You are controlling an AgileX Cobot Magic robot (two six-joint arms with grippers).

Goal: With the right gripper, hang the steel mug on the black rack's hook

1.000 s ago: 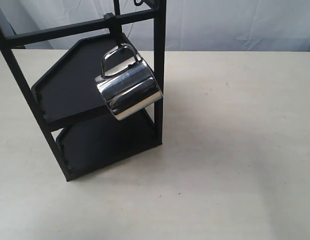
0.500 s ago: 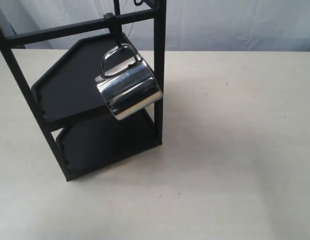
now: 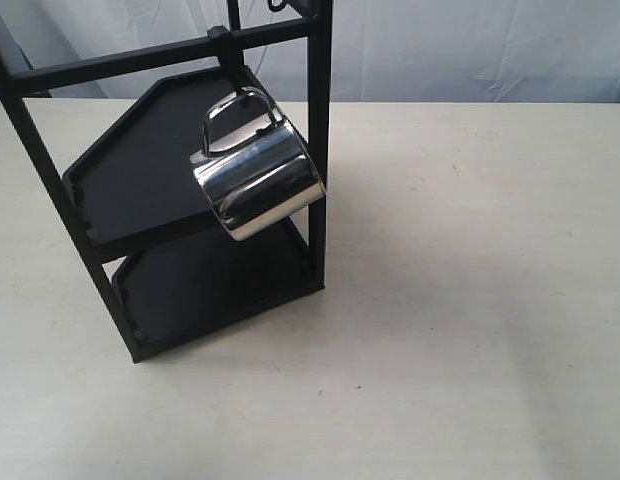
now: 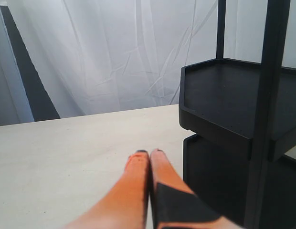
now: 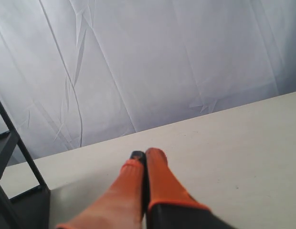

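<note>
Main worry from here, as far as I can judge: the mug (image 3: 258,180) hangs tilted, only its handle loop caught over the hook (image 3: 230,62) under the crossbar, so any knock to the rack (image 3: 318,120) could swing it and slip the loop off. It sits right against the front post too, so a swing would clank it into that. The other risk is an arm sweeping past on its way out, since the left gripper (image 4: 149,153) is just beside the rack's shelves and a careless turn would clip a post. Both grippers are closed up with nothing in them, orange fingers pressed together. The right gripper (image 5: 144,154) is well clear of the mug: its camera shows only table (image 5: 243,138), the white curtain (image 5: 153,62) and a sliver of rack off to one side, with no mug in sight, so the mug is away to that side and higher than the fingers. In the exterior view neither gripper shows at all. To me the hanging looks done and the mug is apart from the tool.
</note>
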